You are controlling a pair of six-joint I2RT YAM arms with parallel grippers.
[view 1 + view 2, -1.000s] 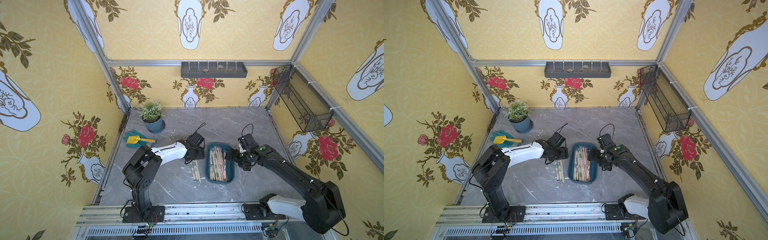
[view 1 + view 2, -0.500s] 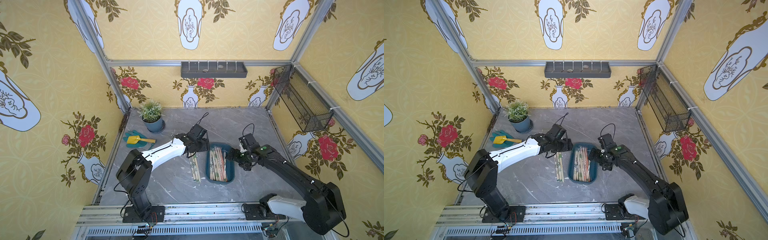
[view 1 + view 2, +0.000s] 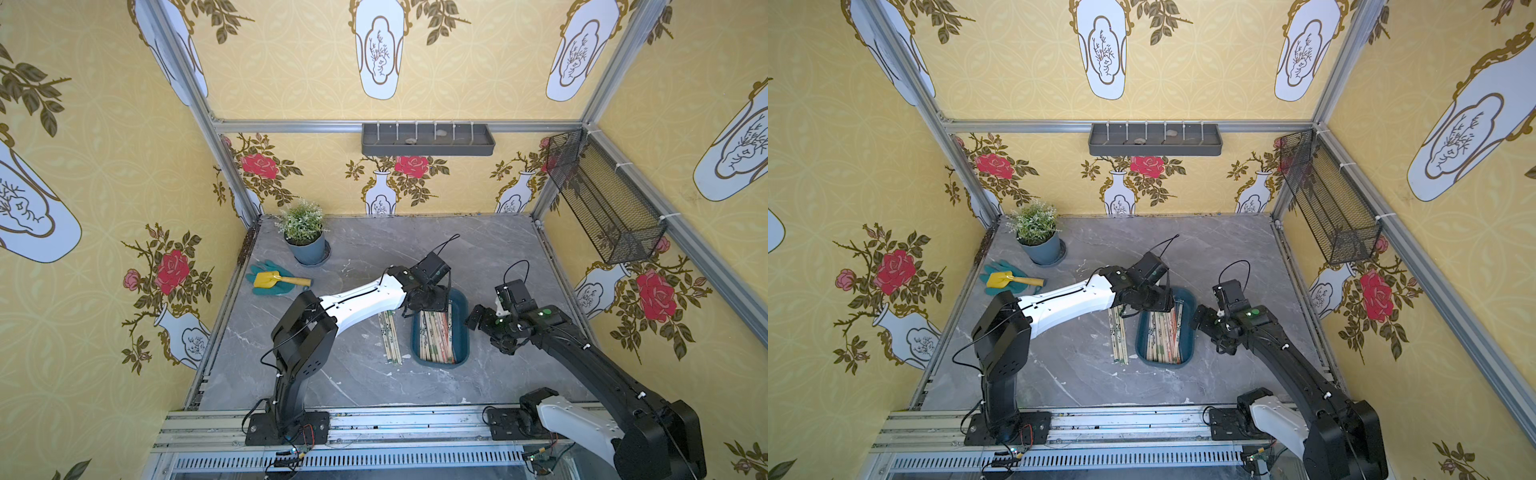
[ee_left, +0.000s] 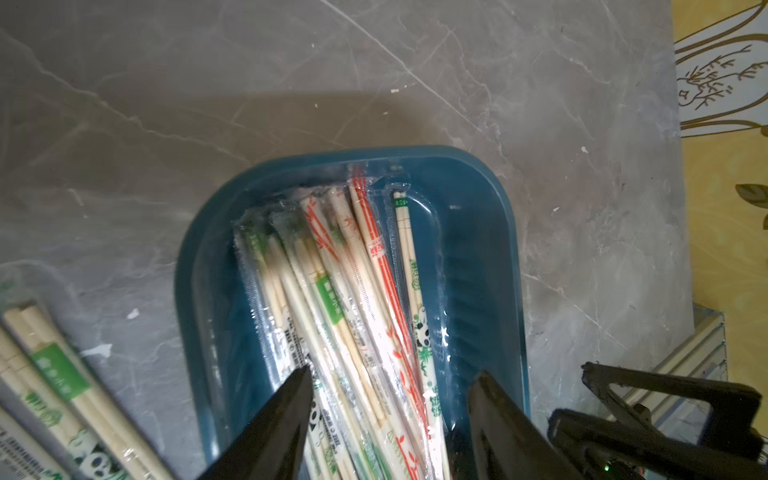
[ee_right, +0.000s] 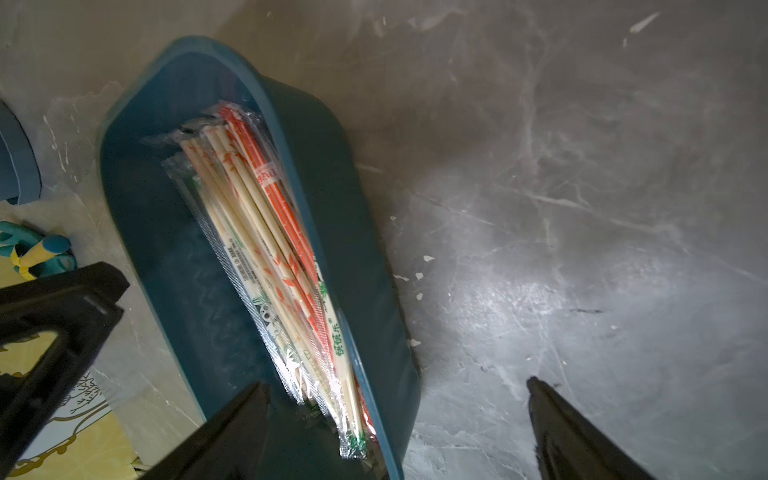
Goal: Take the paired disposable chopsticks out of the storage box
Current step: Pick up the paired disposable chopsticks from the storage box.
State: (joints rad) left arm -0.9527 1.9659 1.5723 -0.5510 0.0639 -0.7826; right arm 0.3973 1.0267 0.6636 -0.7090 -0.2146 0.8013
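Storage box (image 3: 463,336) sits mid-table (image 3: 457,249). Right gripper (image 5: 397,384) is wide open and hovers just right of the box rim. Left gripper (image 4: 388,378) is open, jaws flanking the paired disposable chopsticks (image 4: 353,291) inside (loose pairs (image 3: 390,338) lie just beside the box).

- The storage box (image 4: 490,232) was smooth teal-blue plastic with a soft sheen.
- The paired disposable chopsticks (image 4: 365,291) were pale, matt bare wood, each pair in a clear glossy film sleeve that threw back white glints.
- The tabletop (image 3: 478,257) looked like polished grey marble, smooth, with pale veins and white scuffs.
- The left gripper (image 4: 393,371) had dull black plastic fingers.
- The wire-mesh basket (image 3: 602,199) was black metal mesh.
- The wall shelf (image 3: 428,145) was matt grey plastic.
- The frame rails (image 3: 395,124) were brushed silver metal.
- The gloves (image 3: 270,291) were teal cloth; the trowel (image 3: 266,279) lying on them was smooth and yellow.
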